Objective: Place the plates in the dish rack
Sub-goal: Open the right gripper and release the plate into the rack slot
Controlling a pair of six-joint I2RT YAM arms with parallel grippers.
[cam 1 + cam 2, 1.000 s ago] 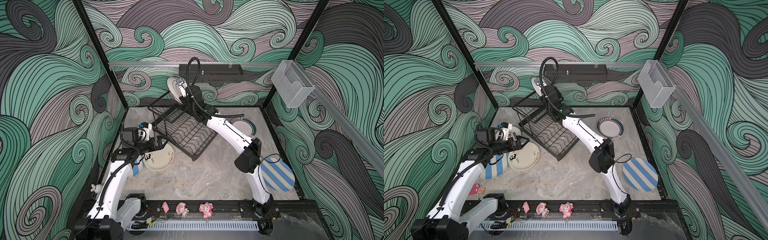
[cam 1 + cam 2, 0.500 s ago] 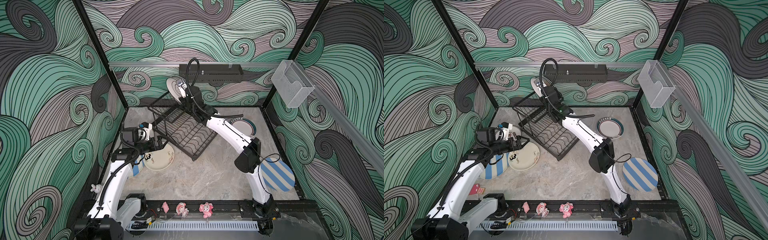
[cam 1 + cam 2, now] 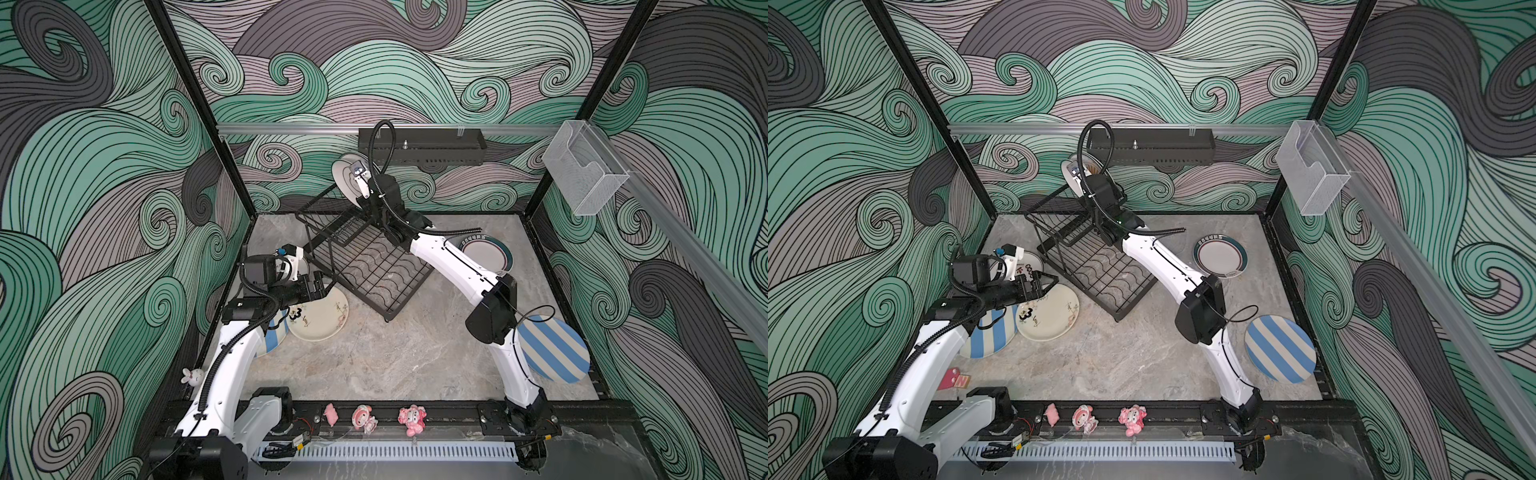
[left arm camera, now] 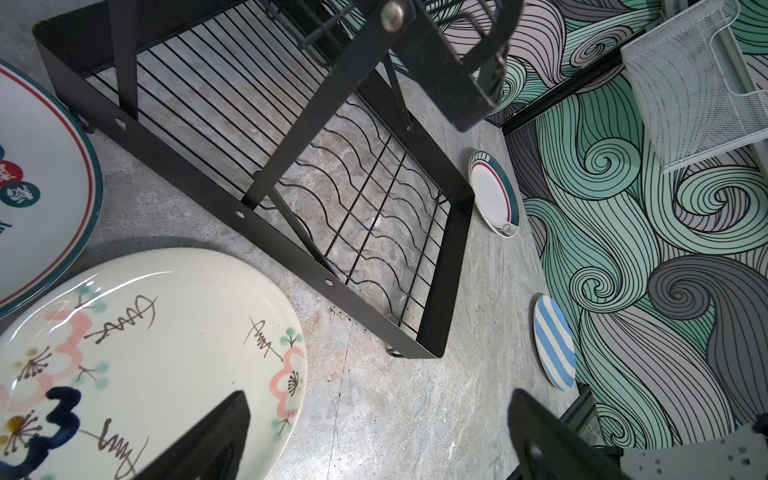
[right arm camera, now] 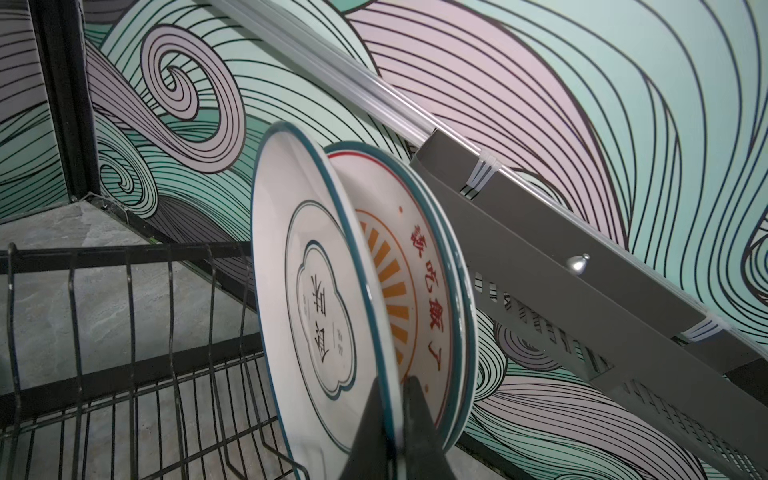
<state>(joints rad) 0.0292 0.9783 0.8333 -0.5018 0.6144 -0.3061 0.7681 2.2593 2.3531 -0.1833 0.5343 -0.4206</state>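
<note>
Left wrist view shows the left gripper (image 4: pixel 378 399) with its jaws spread wide and holding nothing, hovering over the edge of the cream plate (image 4: pixel 145 353), which lies flat on the table (image 3: pixel 374 365). In both top views a blue-striped plate (image 3: pixel 986 336) lies partly under the left arm (image 3: pixel 934 353). The dish rack (image 3: pixel 374 266) stands mid-table, set at an angle. Above its raised basket (image 3: pixel 332 224), the right gripper (image 5: pixel 395 382) is pinched tight on the rim of a white teal-edged plate (image 5: pixel 316 291). It holds the plate on edge just beside an upright sunburst plate (image 5: pixel 419 291). Farther right, a teal-rimmed plate (image 3: pixel 486 253) and a second striped plate (image 3: pixel 552 353) sit at the table's right side.
</note>
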